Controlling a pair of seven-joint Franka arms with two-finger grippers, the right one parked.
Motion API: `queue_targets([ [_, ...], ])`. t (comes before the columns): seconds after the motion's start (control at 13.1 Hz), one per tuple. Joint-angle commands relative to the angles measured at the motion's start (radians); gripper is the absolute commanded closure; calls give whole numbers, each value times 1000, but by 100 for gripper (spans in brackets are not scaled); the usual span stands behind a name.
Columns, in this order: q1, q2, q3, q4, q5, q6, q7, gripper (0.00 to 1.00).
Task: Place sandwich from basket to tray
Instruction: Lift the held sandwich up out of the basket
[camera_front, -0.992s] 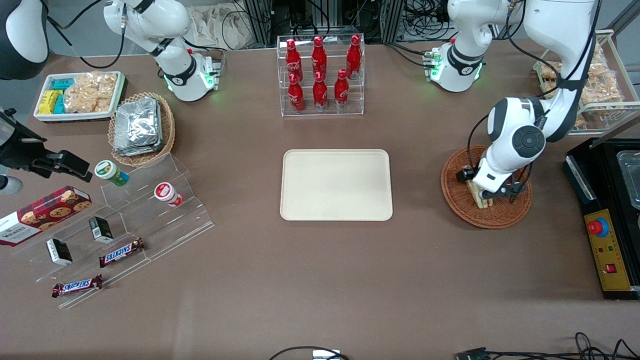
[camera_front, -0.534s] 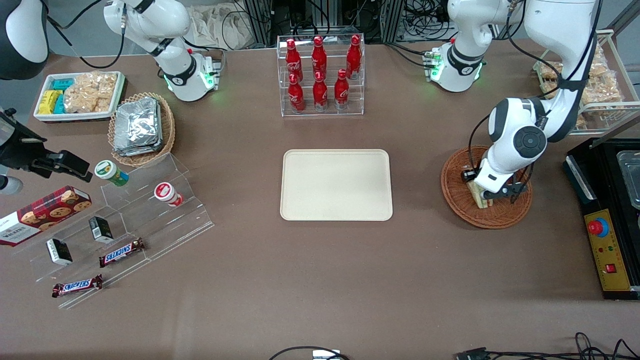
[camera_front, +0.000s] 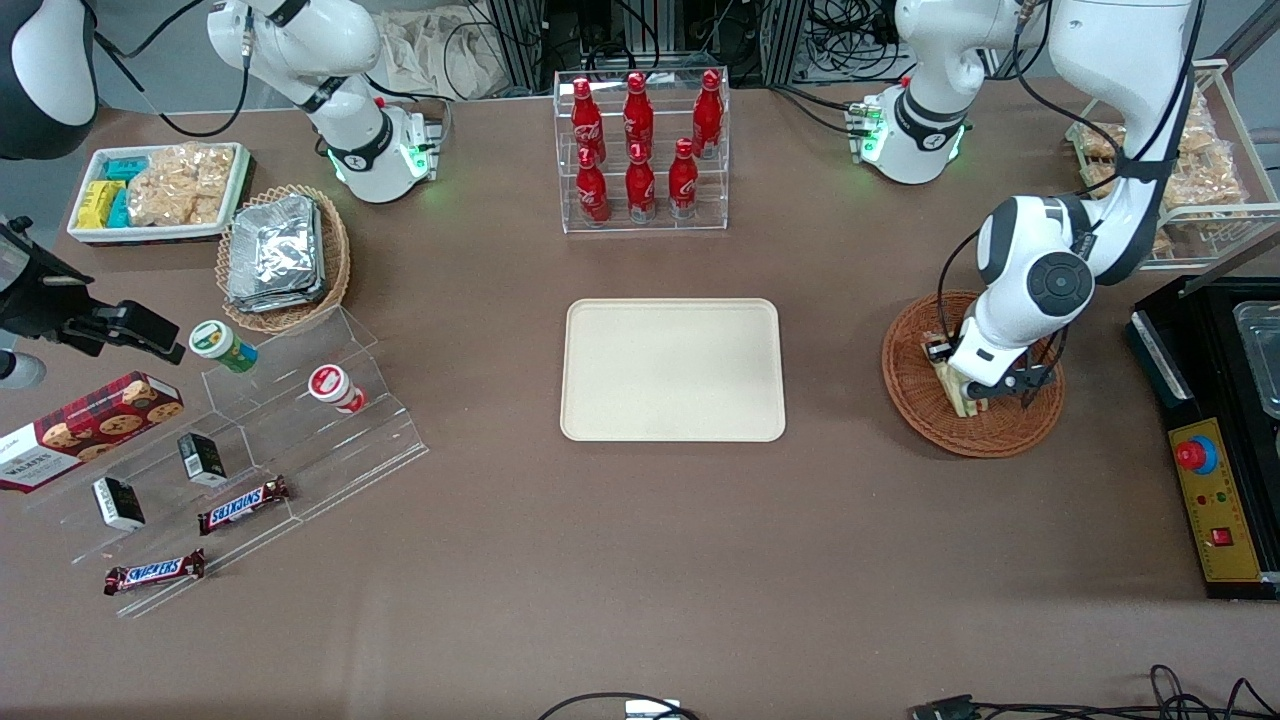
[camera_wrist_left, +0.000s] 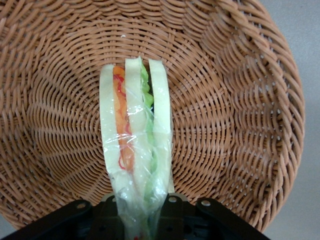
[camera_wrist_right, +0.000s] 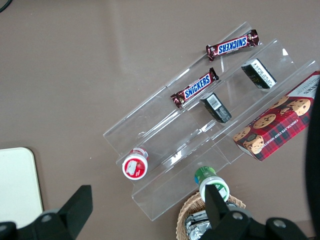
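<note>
Gripper (camera_front: 975, 392) low inside the basket (camera_front: 915, 395), its fingers closed against the sides of the sandwich (camera_front: 958, 392).

Going across the front view: toward the parked arm's end lie a cookie box (camera_front: 85, 428), a clear stepped stand (camera_front: 260, 440) with Snickers bars (camera_front: 243, 505) and small cups, a white tray of snacks (camera_front: 160, 192) and a tan basket of foil packets (camera_front: 282, 256). Mid-table sits the bare cream tray (camera_front: 672, 370), with a clear rack of red bottles (camera_front: 640, 150) farther from the camera. The open table between tray and basket holds nothing. Toward the working arm's end, the arm's white wrist covers most of the sandwich, with only a pale edge showing. The left wrist view shows what that hides: the sandwich (camera_wrist_left: 135, 150) on edge on the basket's weave (camera_wrist_left: 240, 115), its bread and orange and green layers under clear wrap, its near end running between the gripper's black fingers (camera_wrist_left: 107, 210).
</note>
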Motion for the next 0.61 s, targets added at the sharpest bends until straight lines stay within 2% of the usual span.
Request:
queue_targets([
  [0.0, -6, -81, 6, 15, 15, -84, -1, 95],
  [0.23, -9, -206, 6, 94, 23, -287, 3, 94],
  [0.53, -10, -208, 4, 517, 21, -829, 113, 94],
])
